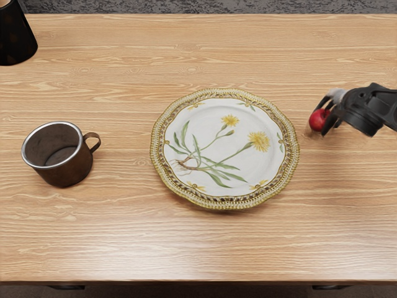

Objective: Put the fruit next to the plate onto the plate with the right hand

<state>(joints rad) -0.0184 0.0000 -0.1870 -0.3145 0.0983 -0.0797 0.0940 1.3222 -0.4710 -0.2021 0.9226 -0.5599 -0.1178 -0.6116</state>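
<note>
A white plate (224,148) with a gold rim and painted yellow flowers lies in the middle of the wooden table. To its right, a small red fruit (318,119) sits close to the tabletop. My right hand (329,112), black, comes in from the right edge and its fingers curl around the fruit, covering its right side. The fruit is a short way off the plate's right rim. The left arm does not show.
A dark metal cup (57,153) with a handle stands at the left of the table. A black object (15,32) occupies the far left corner. The table's front edge (198,282) runs along the bottom.
</note>
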